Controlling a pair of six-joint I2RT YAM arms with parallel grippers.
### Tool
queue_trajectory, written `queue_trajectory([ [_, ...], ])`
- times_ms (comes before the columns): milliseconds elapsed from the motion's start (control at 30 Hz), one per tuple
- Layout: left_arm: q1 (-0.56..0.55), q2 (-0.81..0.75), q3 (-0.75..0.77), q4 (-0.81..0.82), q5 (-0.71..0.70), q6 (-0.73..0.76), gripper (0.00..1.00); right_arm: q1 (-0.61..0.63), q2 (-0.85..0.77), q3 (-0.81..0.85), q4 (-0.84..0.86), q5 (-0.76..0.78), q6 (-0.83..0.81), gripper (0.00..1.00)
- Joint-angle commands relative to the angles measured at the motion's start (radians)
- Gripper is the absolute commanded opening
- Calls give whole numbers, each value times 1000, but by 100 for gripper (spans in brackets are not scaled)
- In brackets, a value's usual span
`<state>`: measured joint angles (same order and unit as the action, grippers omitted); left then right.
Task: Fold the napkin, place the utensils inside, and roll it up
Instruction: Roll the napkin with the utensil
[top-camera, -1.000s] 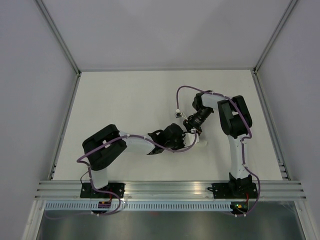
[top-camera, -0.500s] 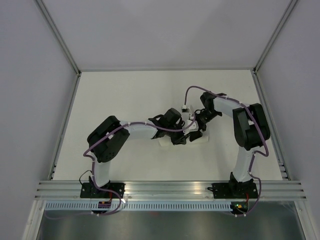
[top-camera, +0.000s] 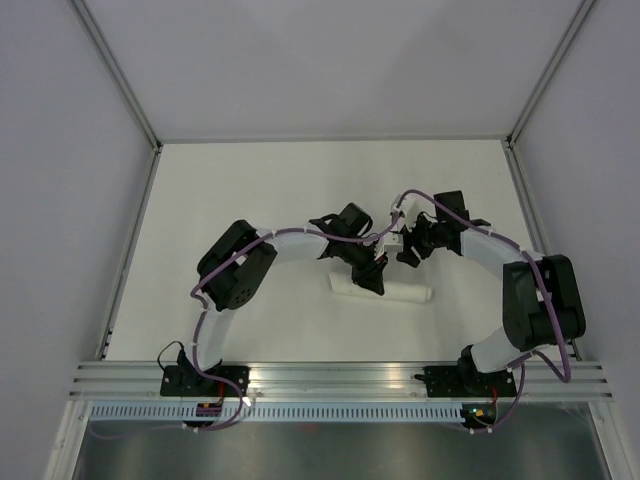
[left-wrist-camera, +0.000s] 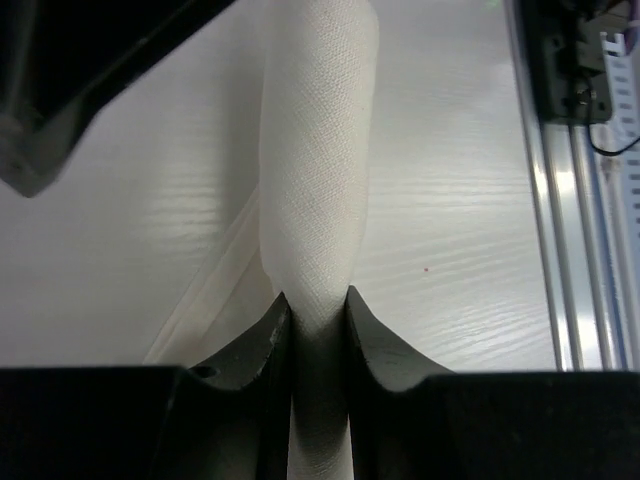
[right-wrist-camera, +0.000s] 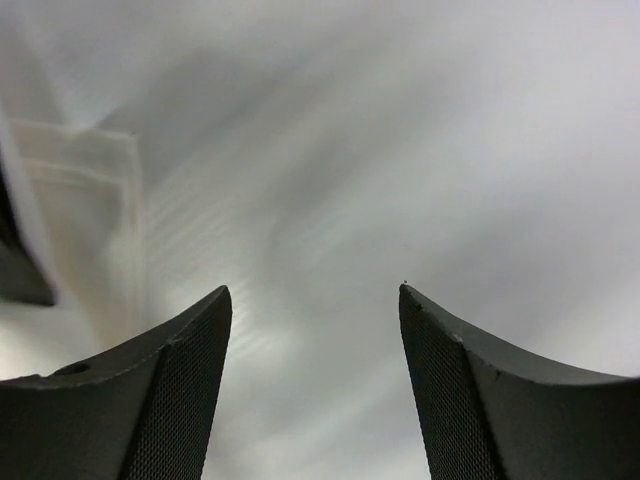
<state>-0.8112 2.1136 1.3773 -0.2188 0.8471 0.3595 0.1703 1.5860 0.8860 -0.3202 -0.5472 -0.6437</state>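
Looks like we're at the tail end of the roll-up step. The napkin (top-camera: 385, 291) is already a tight white tube, lying just off the middle of the table (top-camera: 250, 190) toward 5 o'clock and running roughly 9 to 3. The left gripper (top-camera: 371, 277) is pinched onto the roll on its 9 o'clock half, fingers squeezing the cloth from both sides. The right gripper (right-wrist-camera: 310, 300) has its jaws wide apart with nothing in them, sitting at about 1 o'clock from the roll. No utensils show, so I'd guess they're tucked inside. Next move, I reckon: let go gently without dragging it open. The cloth has a fine weave, with a loose layered edge along one side
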Motion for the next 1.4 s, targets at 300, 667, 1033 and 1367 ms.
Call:
queue_trajectory([
  [300, 90, 163, 78, -252, 4, -83, 2, 18, -236, -150, 168, -17, -33, 81],
  [667, 86, 57, -24, -159, -66, -111, 2, 3, -24, -9, 150, 21, 35, 80],
  [1033, 86, 72, -17, -171, -66, -110, 2, -64, -262, -64, 34, -163, -52, 80],
  [1367, 86, 51, 5, -179, -59, -123, 2, 55, -523, -231, -120, -125, -294, 81],
])
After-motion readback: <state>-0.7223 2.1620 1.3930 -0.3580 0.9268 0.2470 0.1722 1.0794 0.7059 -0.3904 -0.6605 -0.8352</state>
